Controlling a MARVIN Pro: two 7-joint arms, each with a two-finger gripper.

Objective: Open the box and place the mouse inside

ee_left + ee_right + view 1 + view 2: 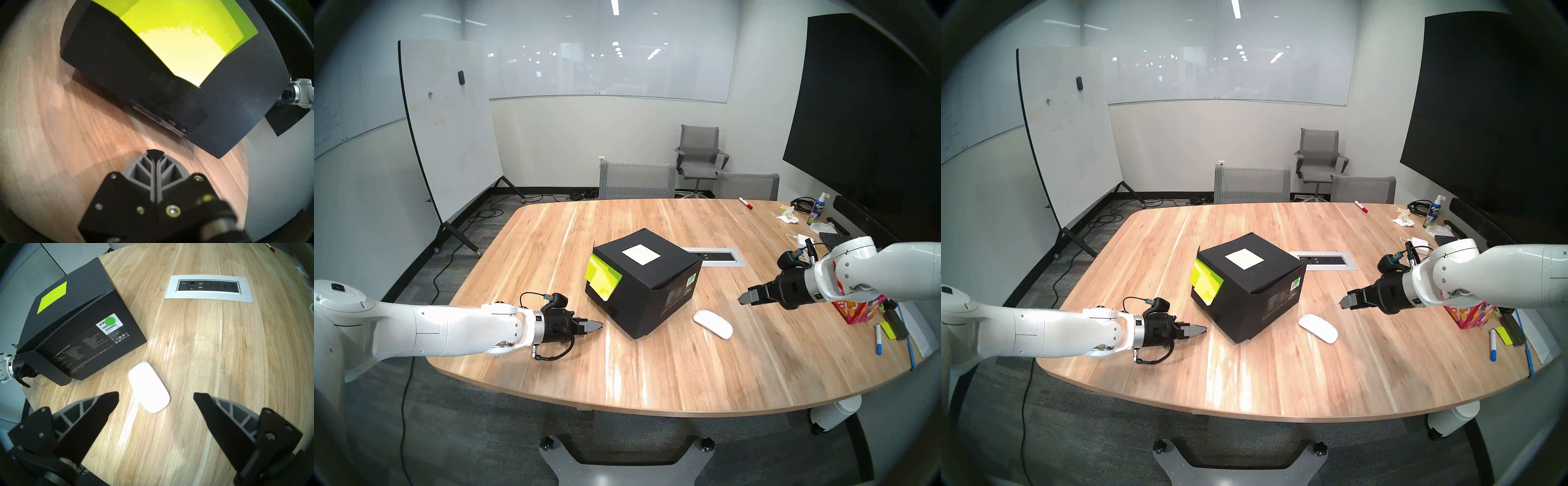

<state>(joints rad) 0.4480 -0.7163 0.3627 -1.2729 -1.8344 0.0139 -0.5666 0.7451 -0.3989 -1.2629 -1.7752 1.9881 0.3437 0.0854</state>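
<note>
The black box (653, 292) (1256, 298) (81, 327) stands mid-table with its lid down; yellow-green sticky notes (602, 279) (183, 42) hang over its left face, and a white square label lies on top. The white mouse (713, 323) (1318, 328) (148, 387) lies flat on the wood just right of the box. My left gripper (600, 325) (1205, 328) (155, 152) is shut and empty, a short way left of the box's lower left face. My right gripper (740, 300) (1343, 302) (156, 395) hovers open above the table, right of the mouse.
A silver power and data outlet panel (717, 256) (209, 288) is set into the table behind the box. At the right edge sit a red floral tissue box (860, 310), markers (878, 339), a spray bottle (816, 211) and a white adapter with cable (802, 239).
</note>
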